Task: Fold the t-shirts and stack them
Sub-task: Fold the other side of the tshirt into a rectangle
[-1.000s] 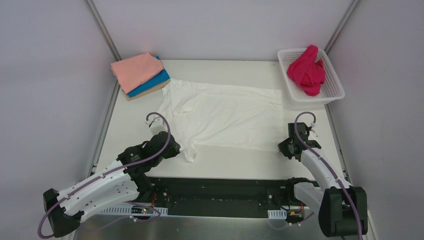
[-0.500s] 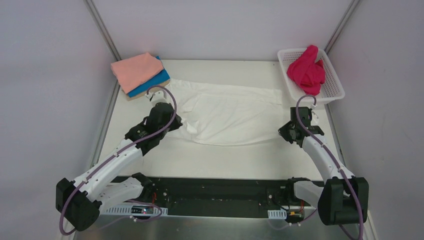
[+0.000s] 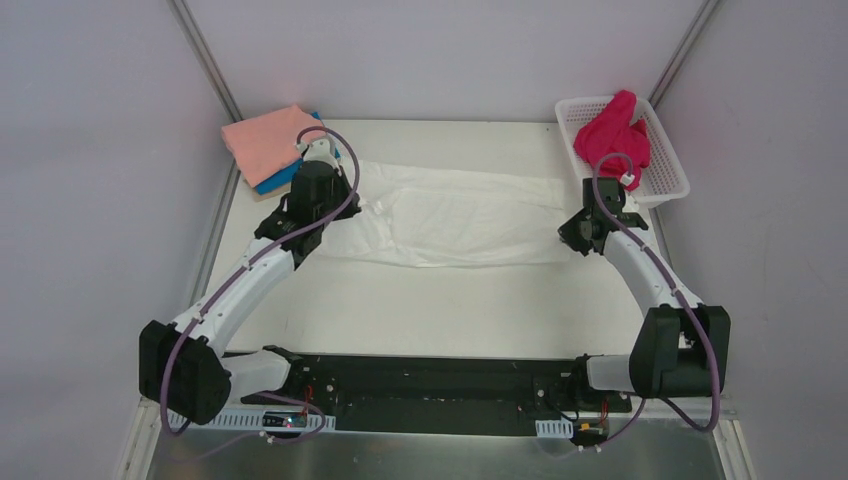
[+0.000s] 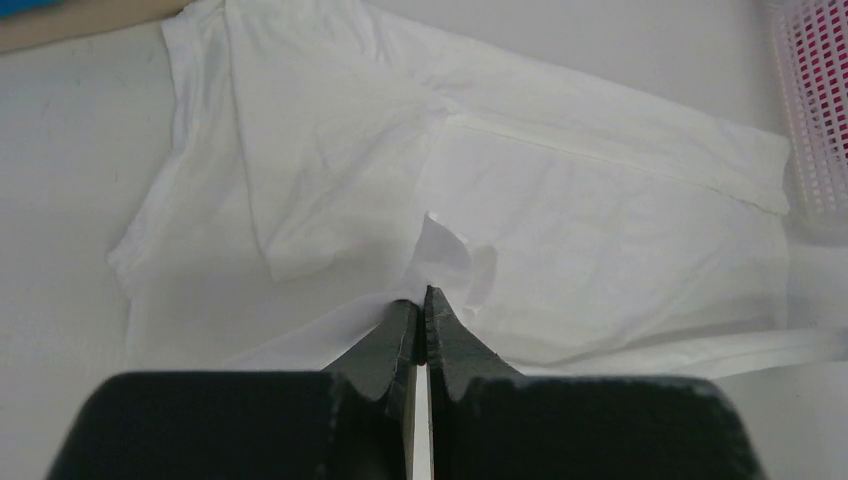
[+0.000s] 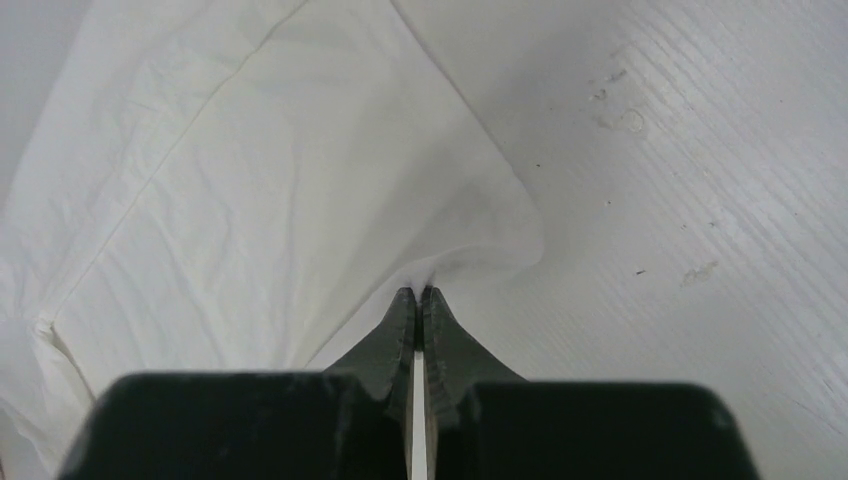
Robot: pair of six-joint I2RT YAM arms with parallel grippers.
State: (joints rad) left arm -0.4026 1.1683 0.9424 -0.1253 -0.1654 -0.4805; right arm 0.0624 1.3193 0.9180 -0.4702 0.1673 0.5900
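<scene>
A white t-shirt (image 3: 460, 215) lies across the middle of the table, folded into a long band; the side that shows is plain white. My left gripper (image 3: 335, 205) is shut on a pinch of its cloth at the left end, seen close in the left wrist view (image 4: 421, 300). My right gripper (image 3: 583, 232) is shut on the shirt's right edge (image 5: 417, 295), the cloth (image 5: 250, 200) draping away to the left. A folded salmon-pink t-shirt (image 3: 268, 140) lies on a blue one (image 3: 264, 185) at the back left. A magenta t-shirt (image 3: 612, 140) lies bunched in the basket.
The white lattice basket (image 3: 668, 187) stands at the back right corner, close behind my right wrist, and shows at the right edge of the left wrist view (image 4: 815, 100). Grey walls close in the table on both sides. Bare table (image 3: 440, 310) lies between the shirt and the arm bases.
Both grippers have moved from near the front edge toward the back, carrying the shirt's near edge over the rest. The shirt now lies as a narrower band.
</scene>
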